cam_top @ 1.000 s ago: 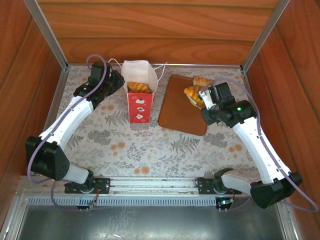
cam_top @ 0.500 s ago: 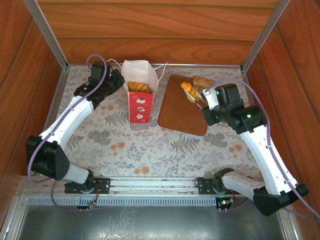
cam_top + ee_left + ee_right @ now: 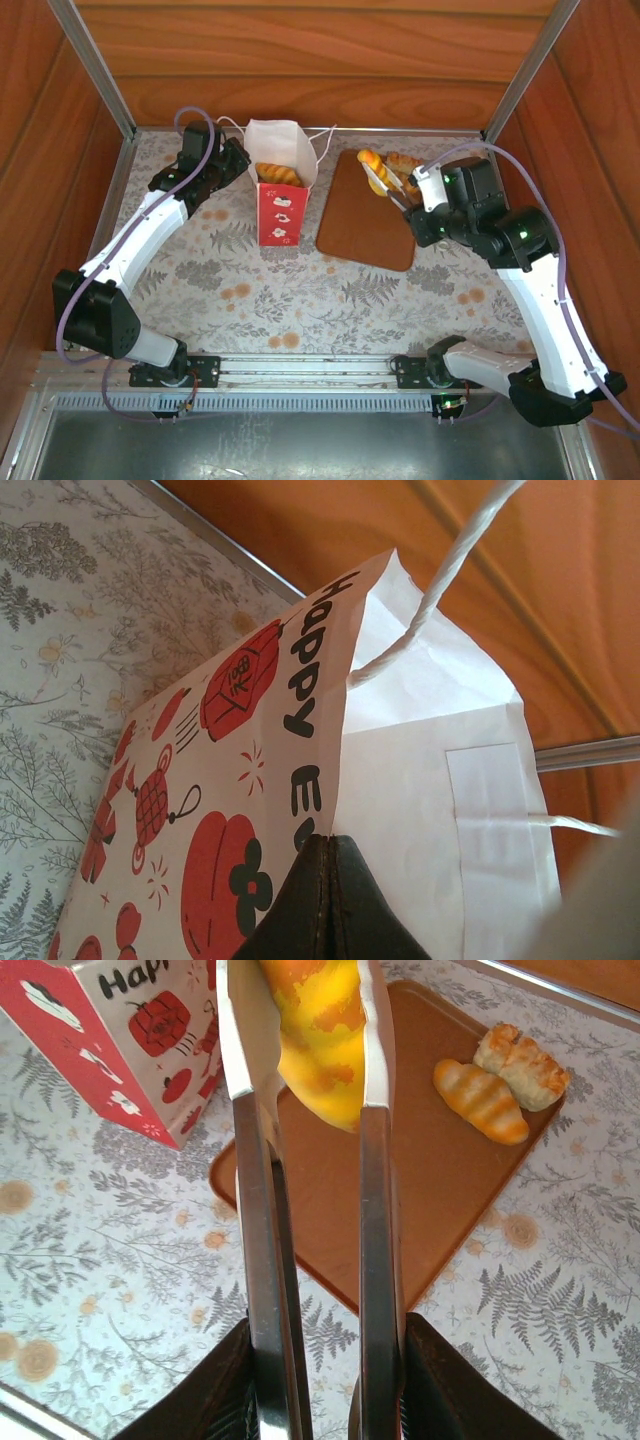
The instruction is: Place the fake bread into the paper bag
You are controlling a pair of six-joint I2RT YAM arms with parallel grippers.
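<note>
Top view: paper bag (image 3: 280,205) upright near the worktop's (image 3: 260,290) far edge, fake bread (image 3: 277,174) already inside. Left gripper (image 3: 240,165) clenched on the bag's left rim. Narrow bare strip between bag and board (image 3: 365,235). Right gripper (image 3: 378,178) grasping a held pastry (image 3: 370,160) over the board's far edge.

Left wrist: bag edge (image 3: 250,780) pinched in closed fingers (image 3: 300,910).

Right wrist: held pastry (image 3: 320,1030) clamped; two loose pastries (image 3: 480,1100) at the board's far corner.

Since a second ago: lifted from mid-board, shifted farther and leftward; bag unmoved.

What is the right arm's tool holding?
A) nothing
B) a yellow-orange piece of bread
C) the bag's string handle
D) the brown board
B: the right tool pinches a yellow-orange fake bread between its two long fingers, over the brown board.
</note>
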